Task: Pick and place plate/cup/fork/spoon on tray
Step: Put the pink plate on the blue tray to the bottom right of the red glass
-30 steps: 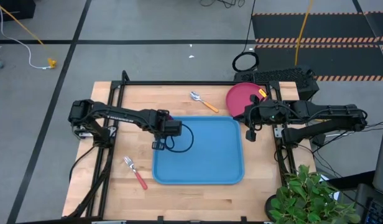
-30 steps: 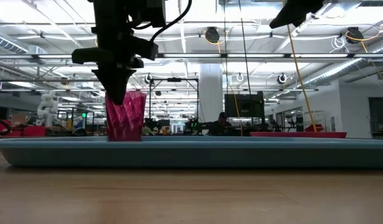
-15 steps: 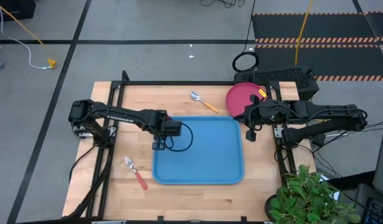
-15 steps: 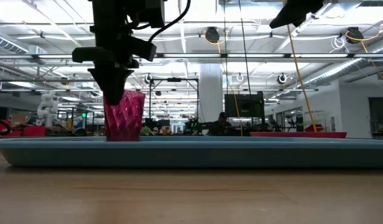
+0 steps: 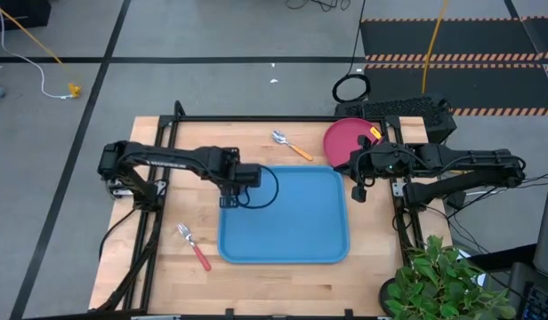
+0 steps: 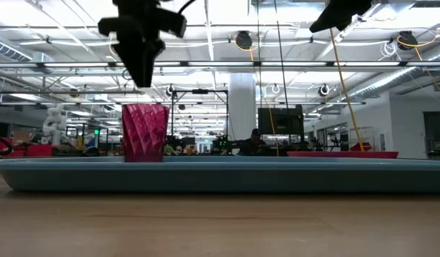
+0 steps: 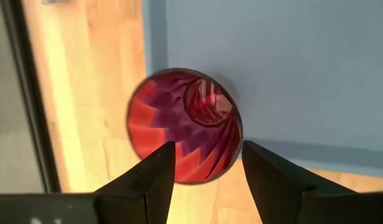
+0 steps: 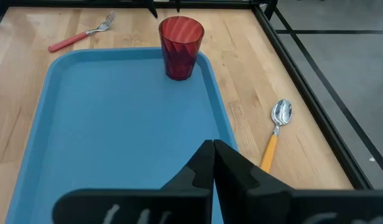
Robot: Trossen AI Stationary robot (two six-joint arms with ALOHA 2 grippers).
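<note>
The dark red cup (image 6: 144,133) stands upright on its base in the far-left corner of the blue tray (image 5: 292,222). My left gripper (image 6: 143,71) hangs open straight above the cup, clear of its rim, and covers it in the high view. In the left wrist view I look down into the cup (image 7: 185,124) between the spread fingers. The fork (image 5: 192,246) lies on the table left of the tray. The spoon (image 5: 292,145) and the plate (image 5: 350,138) lie beyond the tray's far edge. My right gripper (image 5: 357,191) waits shut at the tray's right edge.
A potted plant (image 5: 439,280) stands at the near right corner. Black frame rails (image 5: 256,118) run along the table's far and side edges. Most of the tray's floor (image 8: 117,124) lies bare.
My left gripper has opened and let go of the cup, then risen straight up until its fingertips are clear above the rim. The cup has stayed upright in the tray's far-left corner.
</note>
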